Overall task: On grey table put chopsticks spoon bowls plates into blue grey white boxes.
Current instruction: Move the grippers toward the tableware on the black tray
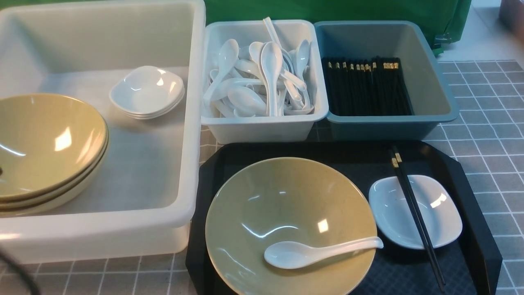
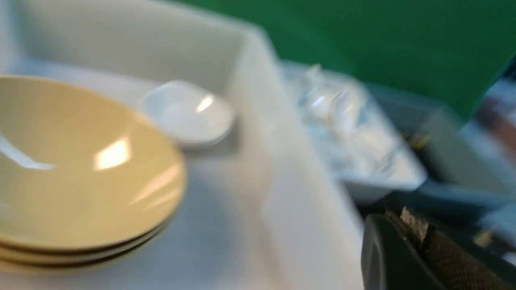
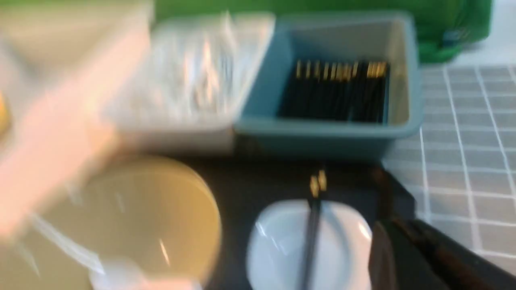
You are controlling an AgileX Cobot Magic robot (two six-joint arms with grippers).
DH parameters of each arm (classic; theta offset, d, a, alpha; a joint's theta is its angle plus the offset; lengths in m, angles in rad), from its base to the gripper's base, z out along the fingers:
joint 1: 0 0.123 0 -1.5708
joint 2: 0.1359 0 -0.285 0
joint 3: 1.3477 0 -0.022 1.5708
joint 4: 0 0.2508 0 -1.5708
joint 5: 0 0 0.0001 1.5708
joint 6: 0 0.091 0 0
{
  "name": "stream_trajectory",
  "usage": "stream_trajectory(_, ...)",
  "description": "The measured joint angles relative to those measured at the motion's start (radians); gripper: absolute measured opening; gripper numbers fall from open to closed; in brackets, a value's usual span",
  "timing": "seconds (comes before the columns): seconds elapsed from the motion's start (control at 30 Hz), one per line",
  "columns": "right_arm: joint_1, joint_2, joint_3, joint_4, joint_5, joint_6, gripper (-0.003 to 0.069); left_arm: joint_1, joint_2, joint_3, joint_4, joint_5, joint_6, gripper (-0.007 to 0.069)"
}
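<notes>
Three boxes stand on your grey table. The biggest, the large translucent white box, fills the left side. Right of it and nearer you lies the black tray.

Inside the large box a stack of olive-yellow bowls sits at its left, and one more yellow bowl sits on the tray's left half. Behind the tray, side by side, are two smaller boxes. The small white box is heaped with white spoons, and the blue-grey box holds a row of black chopsticks.

A stack of small white plates rests toward the back of the large box, apart from the bowls. A single white plate lies on the tray just right of the lone bowl. One spoon lies in that bowl, its handle reaching over the rim toward the plate. A chopstick pair lies across the single plate.

Your left gripper and right gripper show only as blurred dark shapes in their wrist views. Both have their jaws closed.
</notes>
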Motion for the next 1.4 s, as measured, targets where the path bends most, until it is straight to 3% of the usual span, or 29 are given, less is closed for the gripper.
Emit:
stream_trajectory(0.17, 0.006, 0.294, -0.208, -0.009, 0.323, -0.196, 0.0034, -0.054, 0.234, -0.214, 0.241, 0.271, 0.036, -0.0011)
stream_trajectory(0.27, 0.037, 0.395, -0.256, -0.027, 0.364, -0.216, 0.0034, -0.151, 0.314, -0.246, 0.297, 0.302, 0.049, -0.0011)
stream_trajectory(0.3, 0.04, 0.402, -0.259, -0.029, 0.366, -0.217, 0.0034, -0.16, 0.32, -0.25, 0.301, 0.302, 0.052, -0.0011)
stream_trajectory(0.47, 0.142, 0.581, -0.291, -0.135, 0.388, -0.171, 0.0034, -0.441, 0.505, -0.292, 0.323, 0.307, 0.093, -0.0011)
stream_trajectory(0.77, 0.161, 0.84, -0.291, -0.168, 0.316, -0.044, 0.0067, -0.784, 0.774, -0.393, 0.396, 0.175, 0.097, -0.0011)
stream_trajectory(0.9, 0.165, 0.898, -0.291, -0.17, 0.295, -0.032, 0.0124, -0.829, 0.812, -0.393, 0.398, 0.13, 0.098, -0.0011)
stream_trajectory(0.93, 0.18, 0.937, -0.297, -0.177, 0.286, -0.021, 0.0184, -0.837, 0.825, -0.393, 0.398, 0.121, 0.098, -0.0011)
stream_trajectory(1.03, 0.199, 0.977, -0.316, -0.178, 0.274, 0.003, 0.0256, -0.838, 0.835, -0.393, 0.398, 0.117, 0.098, -0.0011)
stream_trajectory(1.2, 0.23, 1.067, -0.411, -0.18, 0.244, 0.062, 0.0447, -0.838, 0.844, -0.393, 0.399, 0.115, 0.098, -0.0011)
stream_trajectory(1.4, 0.231, 1.166, -0.454, -0.195, 0.23, 0.102, 0.0501, -0.838, 0.844, -0.393, 0.399, 0.115, 0.098, -0.0011)
